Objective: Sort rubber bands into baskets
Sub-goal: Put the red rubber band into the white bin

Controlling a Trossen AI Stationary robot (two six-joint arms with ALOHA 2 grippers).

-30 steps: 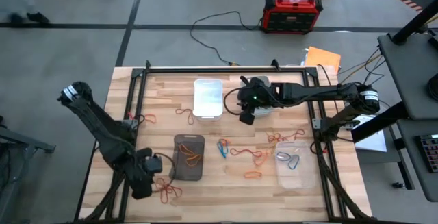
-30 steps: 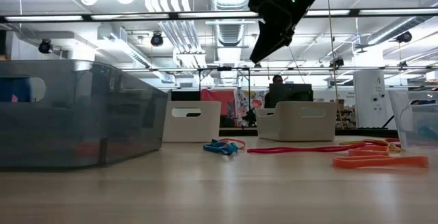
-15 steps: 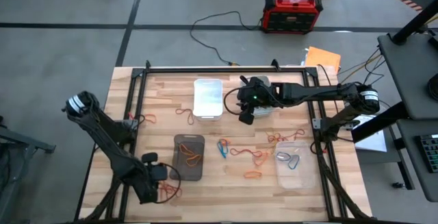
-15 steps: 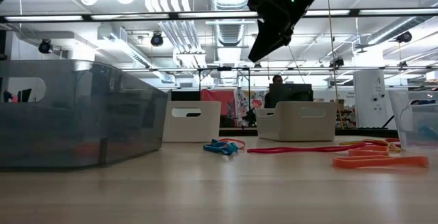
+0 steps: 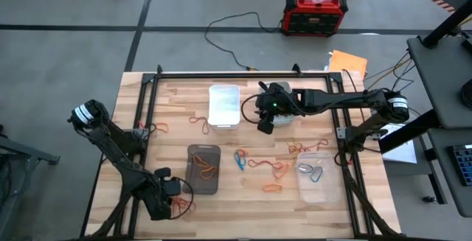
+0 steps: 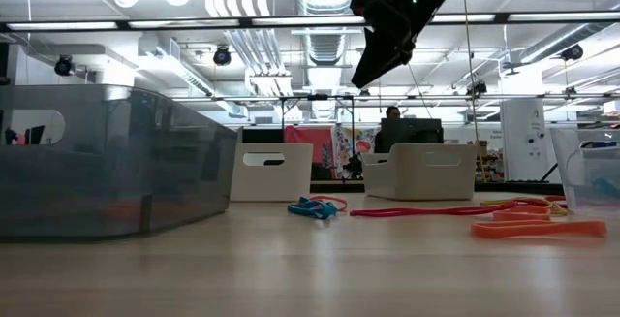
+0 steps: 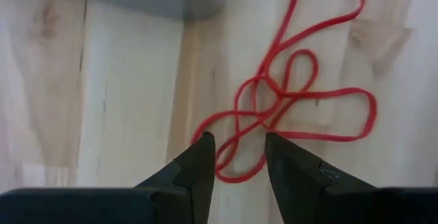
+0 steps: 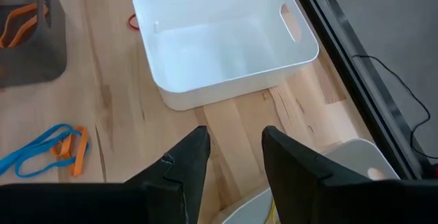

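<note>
Wooden table [image 5: 251, 197], tangled red rubber bands [image 7: 294, 94], left pincer [image 7: 236, 157] open above

Wooden plank table [image 5: 169, 101] with a black frame. On it stand four baskets: white [image 5: 224, 105], light grey [image 5: 284, 108] beside it, dark smoky [image 5: 203, 169] nearer the front, clear [image 5: 316, 176] to the right of that. Loose rubber bands [image 5: 269, 166] lie between the dark and clear baskets; a red tangle [image 7: 287, 107] lies left of the dark basket's front corner.
</note>
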